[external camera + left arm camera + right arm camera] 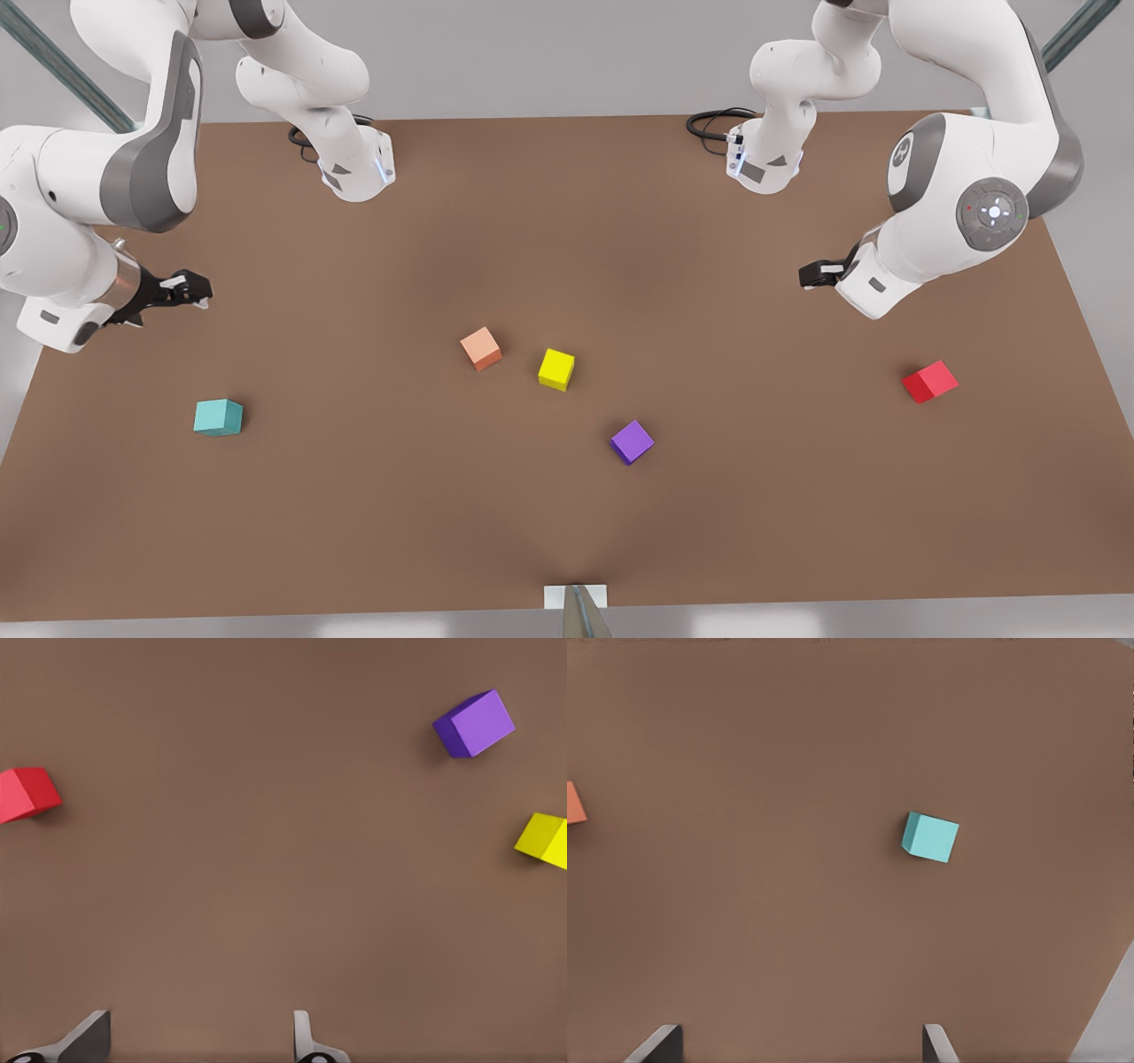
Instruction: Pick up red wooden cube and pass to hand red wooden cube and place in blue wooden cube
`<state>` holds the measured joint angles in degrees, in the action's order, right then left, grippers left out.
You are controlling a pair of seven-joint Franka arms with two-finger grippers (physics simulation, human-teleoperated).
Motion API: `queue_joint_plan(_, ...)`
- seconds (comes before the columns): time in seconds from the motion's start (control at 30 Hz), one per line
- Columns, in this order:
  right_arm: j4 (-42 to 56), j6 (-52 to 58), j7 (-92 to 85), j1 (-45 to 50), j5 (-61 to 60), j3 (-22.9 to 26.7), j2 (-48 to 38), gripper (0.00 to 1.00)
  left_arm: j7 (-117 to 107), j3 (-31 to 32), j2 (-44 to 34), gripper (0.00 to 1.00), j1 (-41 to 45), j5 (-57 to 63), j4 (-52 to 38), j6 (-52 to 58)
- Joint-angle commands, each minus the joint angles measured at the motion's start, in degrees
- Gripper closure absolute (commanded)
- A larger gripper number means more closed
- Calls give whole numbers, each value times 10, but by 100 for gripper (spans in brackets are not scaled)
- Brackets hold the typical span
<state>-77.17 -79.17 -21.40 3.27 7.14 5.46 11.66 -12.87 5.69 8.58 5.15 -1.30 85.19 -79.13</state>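
A brown table [567,221] is filling the scene under pale grey walls. The red wooden cube [929,381] is lying flat at about three o'clock from the table's middle, one corner facing the camera; being a cube, it has no long axis. The left gripper [813,274] is hovering near it with fingers spread, empty. The blue wooden cube [218,416] is sitting at eight o'clock, below the right gripper [190,290], also spread and empty. A salmon cube [480,347], yellow cube [555,369] and purple cube [632,441] are resting between.
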Motion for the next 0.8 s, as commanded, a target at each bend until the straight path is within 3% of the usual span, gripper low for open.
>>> queue_joint_plan(0.0, -4, -6, 66, 0, 1, 1, -1, 0, -12, 0, -1, 0, -1, 1, 0, 2)
queue_joint_plan(0.1, -4, -6, 68, 1, 1, 2, 4, 0, -12, -3, 12, 0, -1, 3, -4, -1)
queue_joint_plan(0.2, -1, -7, 70, 1, 2, 3, 19, 0, -4, -58, 92, 0, -58, 3, -25, -105)
queue_joint_plan(0.33, 2, -12, 73, 4, -5, 3, 20, 0, 56, -95, 203, 0, -122, 3, -113, -117)
queue_joint_plan(0.53, 13, -2, 73, -18, -34, 9, 16, 0, 91, -177, 247, 0, -137, -43, -58, -260)
queue_joint_plan(0.6, 35, 36, 73, -16, -23, 9, 0, 0, 57, -185, 253, 0, -137, -42, -22, -297)
queue_joint_plan(0.77, 88, -16, 67, -19, -41, 15, 57, 0, 28, -187, 280, 0, -142, -48, -2, -341)
